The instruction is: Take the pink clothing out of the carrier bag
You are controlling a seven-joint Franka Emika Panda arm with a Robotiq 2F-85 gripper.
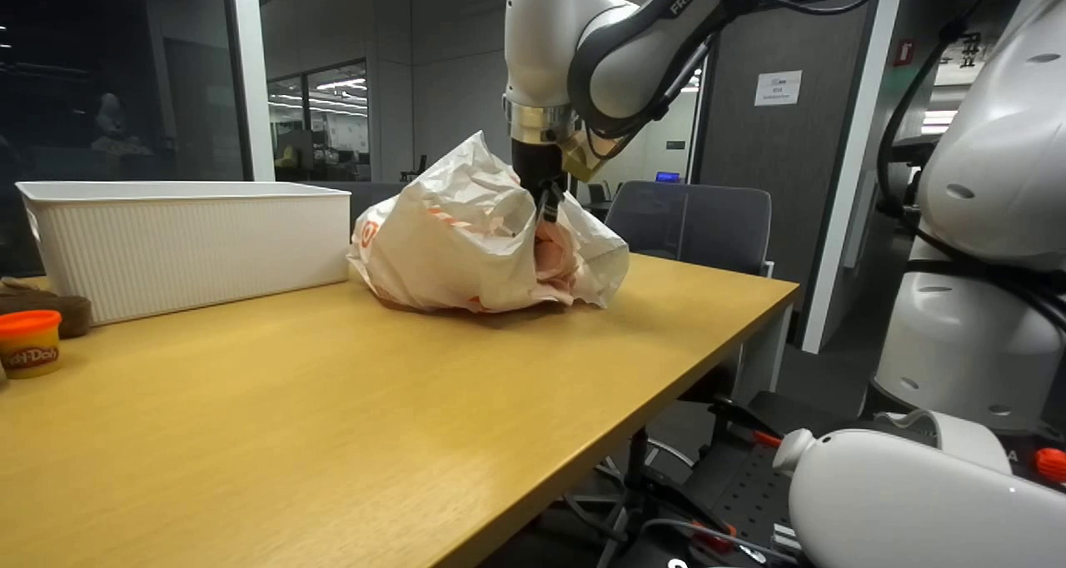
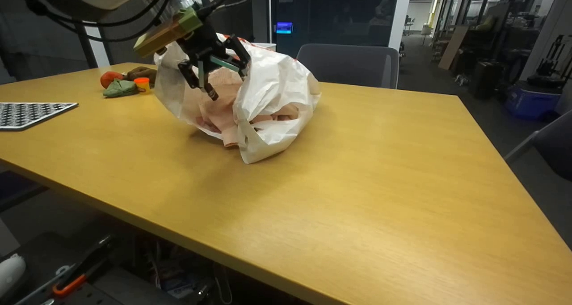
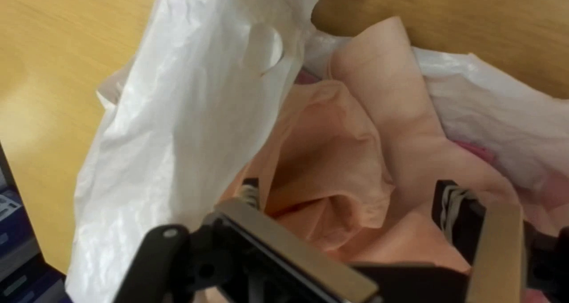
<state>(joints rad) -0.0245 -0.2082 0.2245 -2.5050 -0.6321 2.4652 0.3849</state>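
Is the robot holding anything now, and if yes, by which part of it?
Nothing is held: the jaws stand wide apart, and in the wrist view the pink clothing shows ungripped between them.

1 white plastic carrier bag (image 1: pixel 454 251) | 1 ribbed white bin (image 1: pixel 196 247) | 1 orange-lidded yellow tub (image 1: pixel 30 345) | 1 black two-fingered gripper (image 3: pixel 349 196)

Carrier bag (image 1: pixel 450 247), white with red print; clothing (image 2: pixel 225 106) in its mouth, pale peach-pink; gripper (image 3: pixel 349 198) at its mouth, mainly black. Table (image 2: pixel 366 171) beneath the bag, yellow-tan, faintly grained; bin (image 1: pixel 200 251) beside the bag, white, with vertical ribbing. Well apart from the bag, tub (image 1: pixel 30 345), yellow with dark red label (image 1: pixel 32 358) and orange lid (image 1: pixel 30 322), and flat board (image 2: pixel 35 115) in a repeating black-and-white pattern.
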